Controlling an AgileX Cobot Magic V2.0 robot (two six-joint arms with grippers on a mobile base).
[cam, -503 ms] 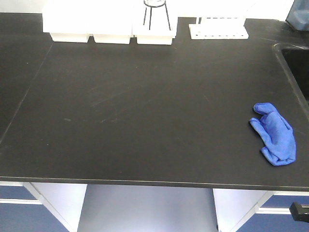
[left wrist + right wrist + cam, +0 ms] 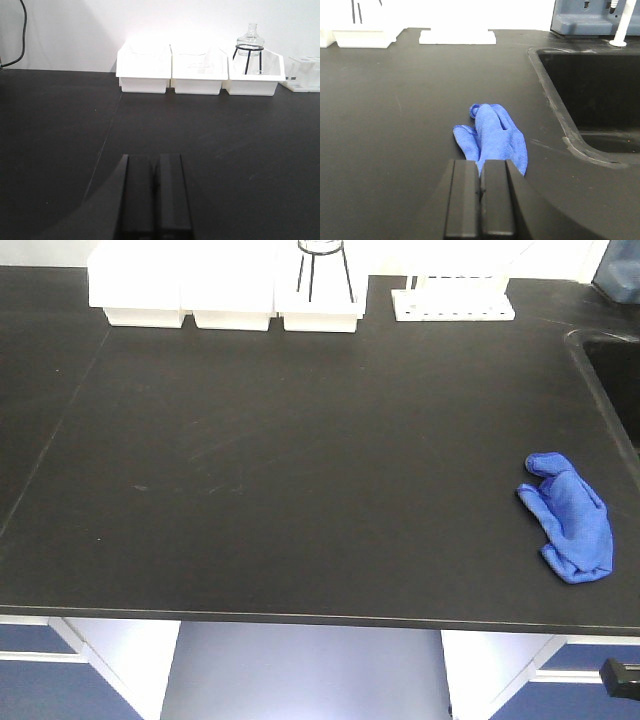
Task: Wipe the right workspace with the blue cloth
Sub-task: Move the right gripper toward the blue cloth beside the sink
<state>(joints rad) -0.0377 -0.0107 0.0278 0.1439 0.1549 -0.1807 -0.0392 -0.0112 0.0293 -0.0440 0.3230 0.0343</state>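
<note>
Bins come first: three white bins (image 2: 200, 70) sit side by side along the back wall. The rightmost holds a clear glass flask (image 2: 248, 39) on a black wire stand; glare washes out the other two, so I can't tell what they hold. A white rack (image 2: 452, 303) stands just right of them. A sunken sink (image 2: 592, 100) is cut into the black countertop (image 2: 300, 460) at the right edge.

The blue cloth (image 2: 571, 531) lies crumpled near the counter's front right, close to the sink rim but apart from it.

My right gripper (image 2: 480, 163) has its fingers pressed together, holding nothing; its tips cover the cloth's near edge in the wrist view. My left gripper (image 2: 155, 159) is likewise closed and empty over bare counter.
</note>
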